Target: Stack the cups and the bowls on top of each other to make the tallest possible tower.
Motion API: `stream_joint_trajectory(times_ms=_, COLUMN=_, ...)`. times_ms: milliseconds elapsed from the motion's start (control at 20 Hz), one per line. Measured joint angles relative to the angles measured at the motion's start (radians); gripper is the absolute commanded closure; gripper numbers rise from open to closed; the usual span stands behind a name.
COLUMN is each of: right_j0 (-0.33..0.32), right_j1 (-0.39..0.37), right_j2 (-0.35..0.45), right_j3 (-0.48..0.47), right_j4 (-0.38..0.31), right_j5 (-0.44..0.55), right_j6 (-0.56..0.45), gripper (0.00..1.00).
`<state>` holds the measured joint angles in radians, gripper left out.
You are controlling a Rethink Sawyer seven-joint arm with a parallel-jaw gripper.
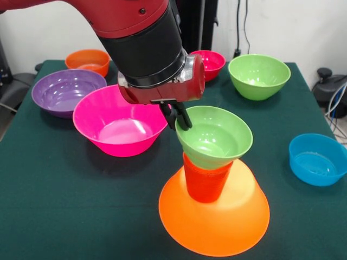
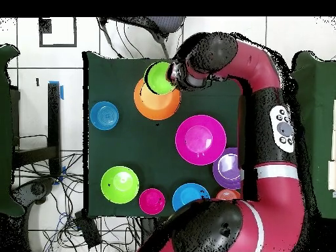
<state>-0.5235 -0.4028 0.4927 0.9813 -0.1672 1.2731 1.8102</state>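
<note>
The tower's base is the largest orange bowl (image 1: 217, 222) (image 2: 156, 104), rim downward near the table's front. On it stands the orange-red cup (image 1: 205, 181), mouth up. A mid-size green bowl (image 1: 216, 135) (image 2: 158, 77) sits on the cup's mouth, open side up and tilted a little. My gripper (image 1: 179, 117) (image 2: 172, 71) reaches down from the left and is shut on that green bowl's left rim. The cup is hidden under the green bowl in the overhead view.
A large pink bowl (image 1: 119, 123) (image 2: 201, 139) sits just left of the tower. Behind are a purple bowl (image 1: 65, 91), a small orange bowl (image 1: 88, 60), a small red bowl (image 1: 210, 61) and a green bowl (image 1: 258, 76). A blue bowl (image 1: 317, 158) is at the right; the arm hides another blue bowl (image 2: 190, 195) in the front view.
</note>
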Motion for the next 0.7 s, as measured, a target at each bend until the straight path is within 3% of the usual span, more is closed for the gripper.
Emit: stream_joint_trajectory(times_ms=700, right_j0=0.003, right_j1=0.033, right_j2=-0.001, right_j3=0.0, right_j4=-0.004, right_j5=0.0, right_j6=0.0, gripper=1.0)
